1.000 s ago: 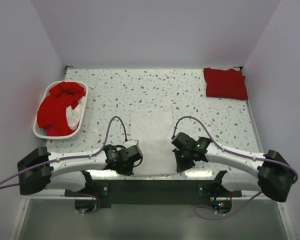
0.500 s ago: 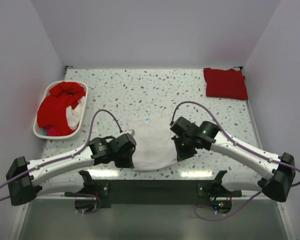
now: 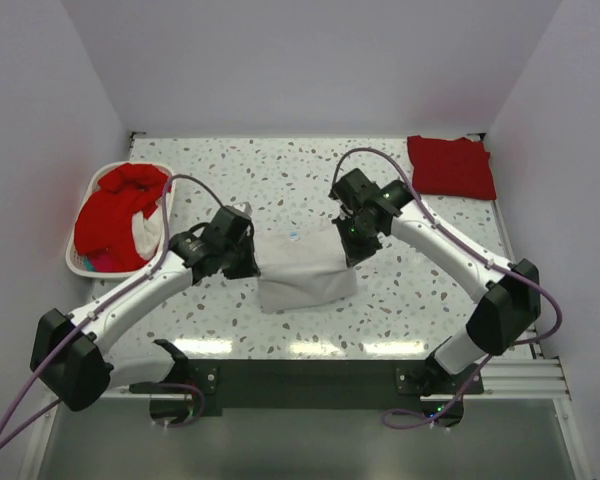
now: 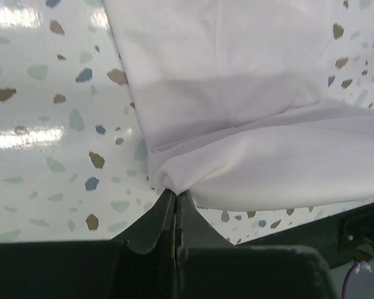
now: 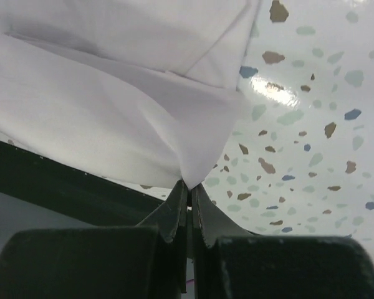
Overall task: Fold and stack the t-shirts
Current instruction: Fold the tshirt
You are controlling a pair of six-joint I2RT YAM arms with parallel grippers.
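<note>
The white t-shirt [image 3: 302,272] sits in the middle of the worktop [image 3: 420,270], about midway between the left and right edges. It is stretched between the 2 arms. The left jaws are pressed together, pinching a bunched edge of the cloth at its left side. The right jaws are likewise shut tight on a pinch of cloth at its right side. Both wrist views show the gripped layer lifted, sagging above a flatter layer that rests on the worktop. A small blue neck label [image 3: 294,238] shows at the shirt's far edge, between the 2 grips. A folded red t-shirt [image 3: 450,167] lies flat in the far right corner. By the left edge stands a white basket [image 3: 115,274] heaped with crumpled red t-shirts [image 3: 110,215] and some white cloth.
</note>
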